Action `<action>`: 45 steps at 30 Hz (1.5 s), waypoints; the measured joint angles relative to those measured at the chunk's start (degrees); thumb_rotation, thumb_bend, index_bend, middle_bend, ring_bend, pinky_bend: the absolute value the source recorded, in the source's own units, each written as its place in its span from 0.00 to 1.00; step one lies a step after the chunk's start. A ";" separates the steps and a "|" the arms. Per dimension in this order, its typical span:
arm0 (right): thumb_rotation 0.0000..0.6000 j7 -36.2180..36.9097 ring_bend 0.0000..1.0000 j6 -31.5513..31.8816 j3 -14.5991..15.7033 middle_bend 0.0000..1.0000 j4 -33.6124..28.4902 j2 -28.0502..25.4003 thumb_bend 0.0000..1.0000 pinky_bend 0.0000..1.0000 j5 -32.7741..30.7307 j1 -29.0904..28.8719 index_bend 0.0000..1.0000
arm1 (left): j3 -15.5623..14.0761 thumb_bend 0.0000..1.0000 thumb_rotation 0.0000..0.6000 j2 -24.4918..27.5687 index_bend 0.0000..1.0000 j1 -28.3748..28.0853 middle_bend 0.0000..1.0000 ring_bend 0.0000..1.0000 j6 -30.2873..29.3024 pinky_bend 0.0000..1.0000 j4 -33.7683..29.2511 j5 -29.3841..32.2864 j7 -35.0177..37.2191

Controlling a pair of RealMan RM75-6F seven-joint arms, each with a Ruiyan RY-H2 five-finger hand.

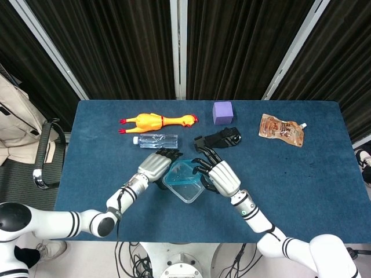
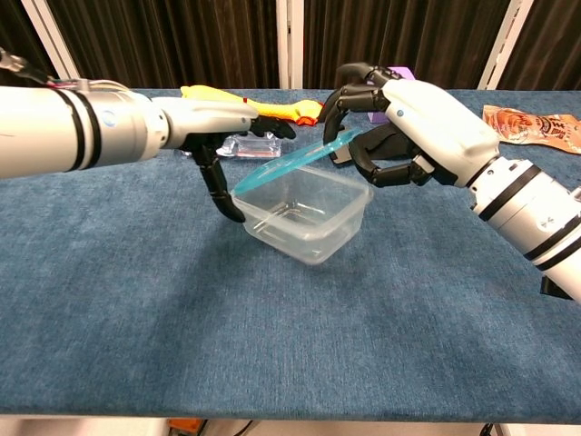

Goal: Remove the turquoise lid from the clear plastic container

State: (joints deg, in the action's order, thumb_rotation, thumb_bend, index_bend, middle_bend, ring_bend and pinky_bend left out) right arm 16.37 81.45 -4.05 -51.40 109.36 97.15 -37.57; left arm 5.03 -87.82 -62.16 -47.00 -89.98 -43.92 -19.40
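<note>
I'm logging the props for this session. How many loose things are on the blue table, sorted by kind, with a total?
Containers: 1, clear tub
Lids: 1, turquoise lid, held by the right hand
Toys: 1, rubber chicken
Bottles: 1, water bottle
Blocks: 1, purple cube
Pouches: 1, brown snack pouch
Black items: 1, black object, kind unclear
Total: 7

The head view looks steeply down from above onto the whole blue worktop, curtains behind. The chest view sits low and close, facing across it. Both share the clear container at centre.
</note>
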 measured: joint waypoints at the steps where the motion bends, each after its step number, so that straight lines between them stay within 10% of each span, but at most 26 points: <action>1: 1.00 0.03 0.00 0.33 -0.09 0.28 0.36 0.13 0.72 0.00 0.05 -0.02 0.78 | -0.09 0.02 1.00 0.28 0.01 0.48 0.00 0.00 -0.34 0.00 -0.10 -0.43 0.17; 14: 1.00 -0.54 0.01 6.14 -2.74 0.31 2.64 0.16 0.72 0.00 0.19 -0.41 0.80 | -0.49 0.02 1.00 3.65 0.01 5.68 0.00 0.00 -4.11 0.00 -0.55 -4.37 2.60; 26: 1.00 -6.05 0.01 3.92 -3.59 0.31 -14.00 -16.58 0.72 0.00 -3.41 2.84 0.80 | -1.54 0.02 1.00 9.91 0.01 16.11 0.00 0.00 -15.05 0.00 -1.04 -10.96 6.81; 39: 1.00 -12.00 0.01 -15.70 -2.36 0.31 -26.40 -30.31 0.72 0.00 -13.51 3.61 0.78 | -2.12 0.02 1.00 15.34 0.01 25.60 0.00 0.00 -19.73 0.00 -1.38 -13.80 11.34; 45: 1.00 -15.56 0.00 -28.02 -3.32 0.19 -28.17 -30.74 0.55 0.00 -20.81 -0.42 0.47 | -1.95 0.02 1.00 16.93 0.01 28.47 0.00 0.00 -19.83 0.00 -1.45 -13.95 13.04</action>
State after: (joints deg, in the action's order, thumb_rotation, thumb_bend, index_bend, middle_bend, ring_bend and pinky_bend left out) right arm 0.81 53.43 -7.37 -79.57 78.61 76.34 -38.00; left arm 3.07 -70.89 -33.68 -66.83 -91.44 -57.88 -6.36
